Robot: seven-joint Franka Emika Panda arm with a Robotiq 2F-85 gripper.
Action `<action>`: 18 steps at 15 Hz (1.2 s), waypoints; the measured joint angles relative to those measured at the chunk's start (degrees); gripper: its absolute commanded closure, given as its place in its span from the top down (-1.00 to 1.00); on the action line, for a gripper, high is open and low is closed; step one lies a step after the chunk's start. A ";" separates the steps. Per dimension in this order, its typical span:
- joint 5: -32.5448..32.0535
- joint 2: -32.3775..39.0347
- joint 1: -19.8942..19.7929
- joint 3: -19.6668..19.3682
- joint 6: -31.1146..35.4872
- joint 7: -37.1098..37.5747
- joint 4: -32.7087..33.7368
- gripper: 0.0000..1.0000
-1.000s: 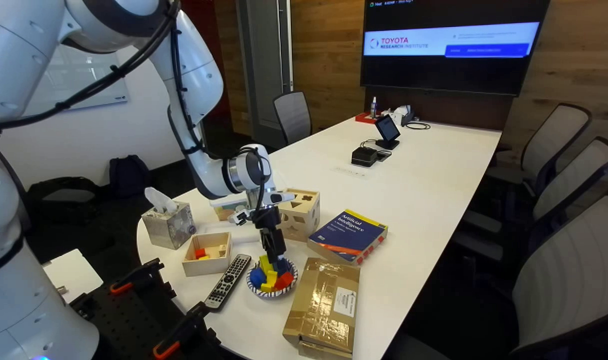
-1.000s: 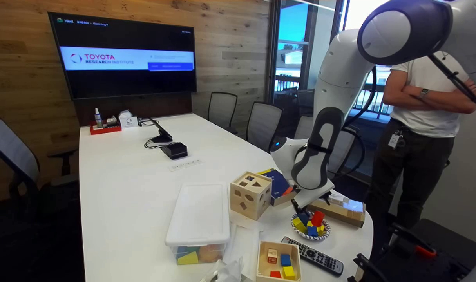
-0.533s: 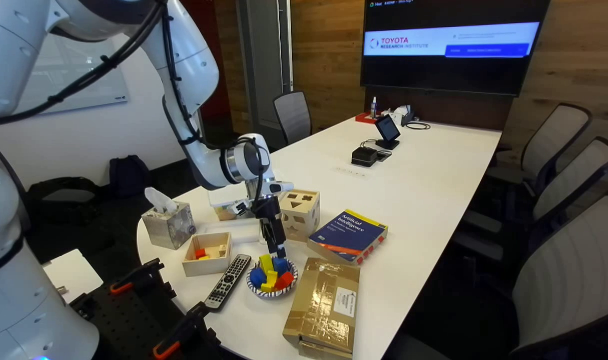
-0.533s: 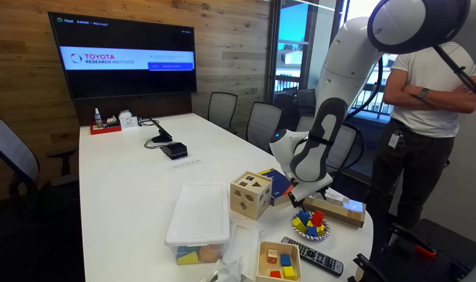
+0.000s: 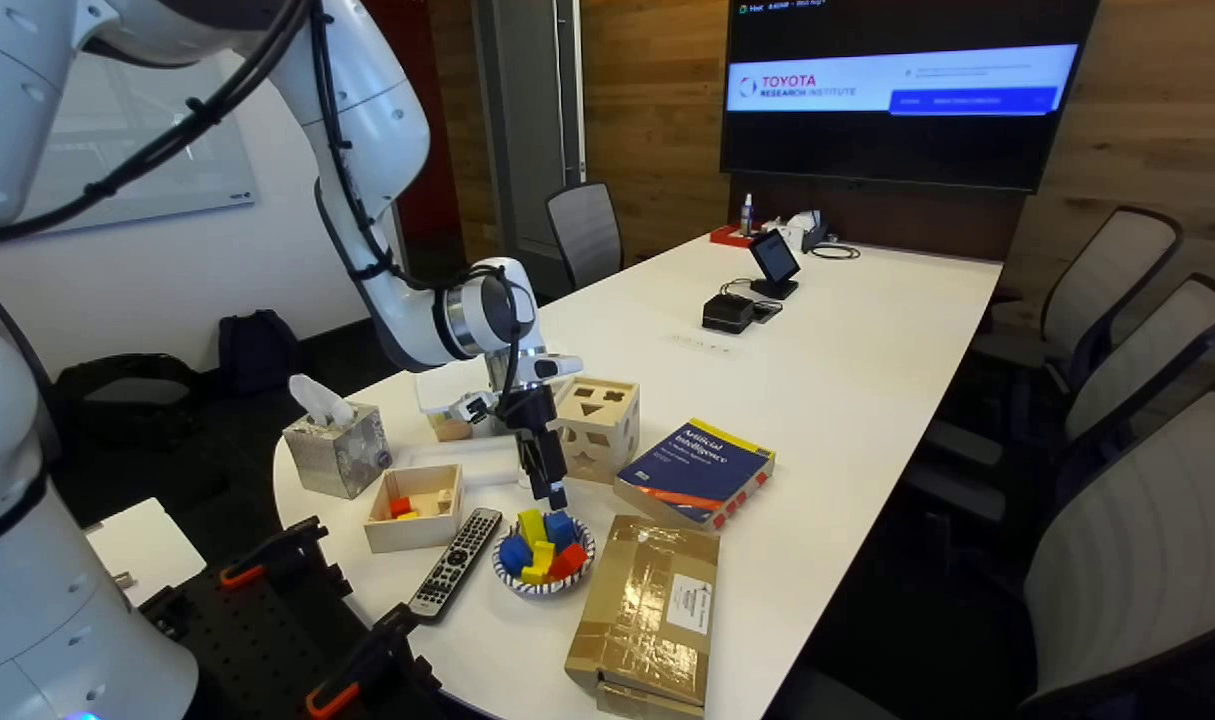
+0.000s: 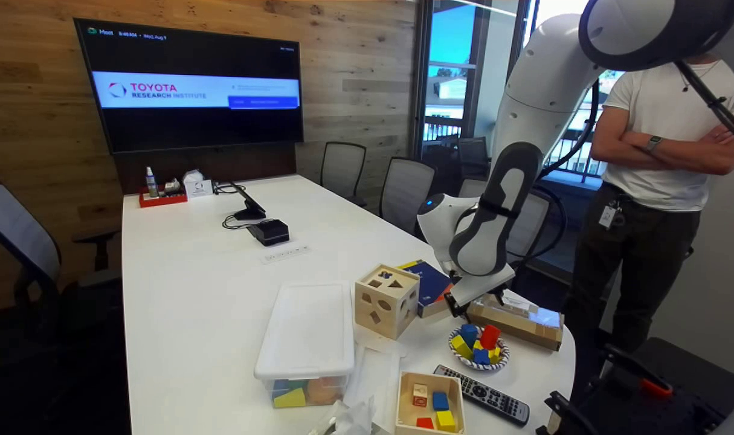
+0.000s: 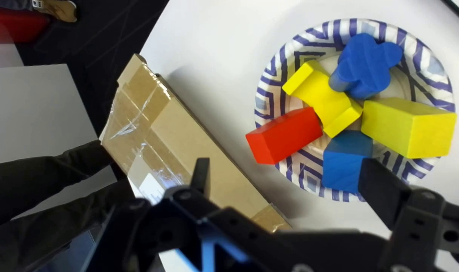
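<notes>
My gripper (image 7: pixel 286 162) is open and empty, above the edge of a blue-and-white patterned bowl (image 7: pixel 267 102). In the wrist view the right finger (image 7: pixel 382 189) overlaps a blue block (image 7: pixel 344 166); whether they touch cannot be told. The left finger (image 7: pixel 202 175) appears over a cardboard box (image 7: pixel 199 139). The bowl also holds a red block (image 7: pixel 286 136), a notched yellow block (image 7: pixel 323 98), a yellow block (image 7: pixel 410 124) and a blue lobed block (image 7: pixel 365 66). In an exterior view the gripper (image 5: pixel 555 497) hangs just above the blue block (image 5: pixel 560 530).
A remote (image 5: pixel 457 565) and a wooden tray (image 5: pixel 414 535) with blocks lie beside the bowl. A shape-sorter cube (image 5: pixel 599 435), a book (image 5: pixel 692 460), a tissue box (image 5: pixel 335 450) and a lidded plastic bin (image 6: pixel 309 326) stand around. A person (image 6: pixel 650 163) stands beyond the table.
My gripper has risen from among the blocks in the bowl to just above them. The blue block stays in the bowl. The arm has pulled up and slightly back.
</notes>
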 measured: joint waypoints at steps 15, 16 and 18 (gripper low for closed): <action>0.22 4.42 -0.88 0.09 -0.03 0.01 2.63 1.00; 0.22 4.42 -0.88 0.10 -0.03 0.01 2.63 1.00; 0.22 4.42 -0.88 0.10 -0.03 0.01 2.63 1.00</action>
